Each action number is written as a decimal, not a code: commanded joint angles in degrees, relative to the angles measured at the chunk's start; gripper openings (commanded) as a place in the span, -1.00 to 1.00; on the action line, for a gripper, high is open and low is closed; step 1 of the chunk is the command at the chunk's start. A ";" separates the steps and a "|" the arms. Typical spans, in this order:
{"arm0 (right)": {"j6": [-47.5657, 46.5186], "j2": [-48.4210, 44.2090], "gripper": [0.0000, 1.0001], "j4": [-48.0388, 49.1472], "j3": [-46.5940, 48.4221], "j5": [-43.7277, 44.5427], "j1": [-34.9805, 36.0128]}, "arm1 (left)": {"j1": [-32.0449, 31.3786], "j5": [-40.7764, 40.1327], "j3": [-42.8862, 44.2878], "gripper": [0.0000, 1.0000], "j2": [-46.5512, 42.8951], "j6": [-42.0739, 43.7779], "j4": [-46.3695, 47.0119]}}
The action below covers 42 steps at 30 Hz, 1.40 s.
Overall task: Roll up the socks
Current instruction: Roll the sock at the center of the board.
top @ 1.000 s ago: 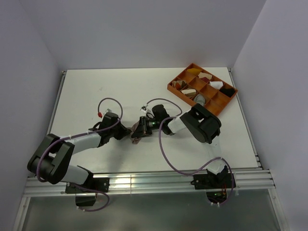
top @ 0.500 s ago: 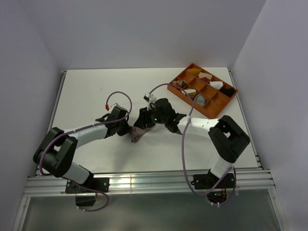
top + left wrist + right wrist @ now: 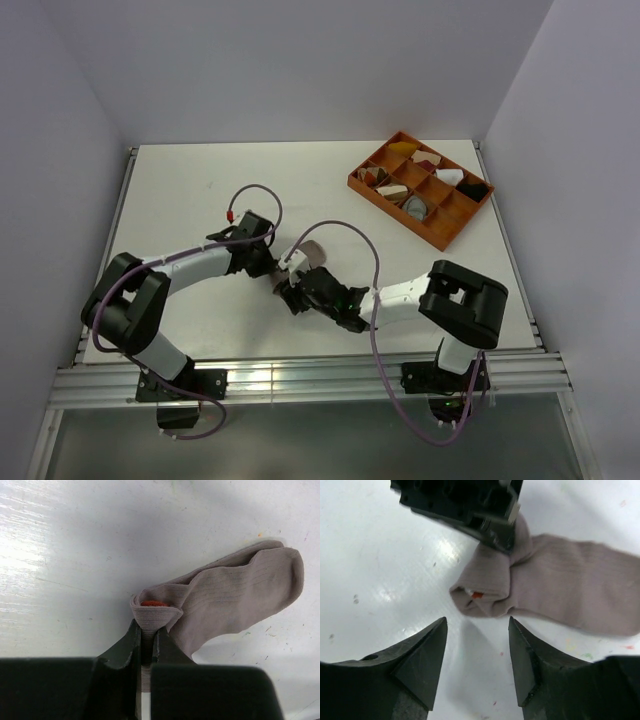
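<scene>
Table [image 3: 180,190]: white, work happens near its middle. Orange tray [image 3: 395,214] sits well apart at the far right w/ small cloth bundles in its compartments; not part of this job.

Left arm [image 3: 190,268] and right arm [image 3: 400,293] both reach in toward centre, meeting at the socks [image 3: 311,250], which lie flat on the table btwn them. Wrist views show a pinkish-tan ribbed sock [image 3: 235,597] in layers. Can't tell whether the grey one is underneath.

Near end is folded over into a small first turn, prob. the start of the roll.

Left gripper [image 3: 148,635]: jaws nearly closed, pinching that folded end, cloth squeezed thin btwn them. Likely reason: it pins the turn so it doesn't spring flat while the other side repositions.

Right gripper [image 3: 477,662]: jaws about halfway apart, holding nothing, touching nothing. It hangs just beside the fold [image 3: 485,592] w/ bare table under it. Looks lined up to take the fold or push it along the sock, but that's a guess.

Small red bit [image 3: 152,603] peeks from inside the fold, prob. a cuff stripe. Most of the sock is unrolled, so task looks early.
</scene>
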 commanded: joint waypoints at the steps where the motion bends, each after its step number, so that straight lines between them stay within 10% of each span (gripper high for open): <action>1: -4.21 0.18 0.20 10.94 -0.75 8.72 1.50 | -0.31 0.22 1.10 -0.99 1.19 1.58 -3.24; 23: -12.83 14.95 0.25 8.24 11.72 25.07 8.45 | -0.31 3.30 3.30 -0.99 3.57 2.55 -4.30; 29: -10.99 18.55 -0.01 0.33 15.68 23.76 8.45 | -0.31 3.56 3.92 -0.99 3.04 2.73 -4.21; 35: -6.87 18.65 -0.77 -5.56 15.33 21.65 6.44 | 0.56 4.44 5.41 -0.98 2.25 3.08 -3.77; 42: -2.20 12.59 -1.00 -5.04 9.80 7.95 0.73 | 7.22 6.98 5.32 -0.28 -1.61 3.34 -1.23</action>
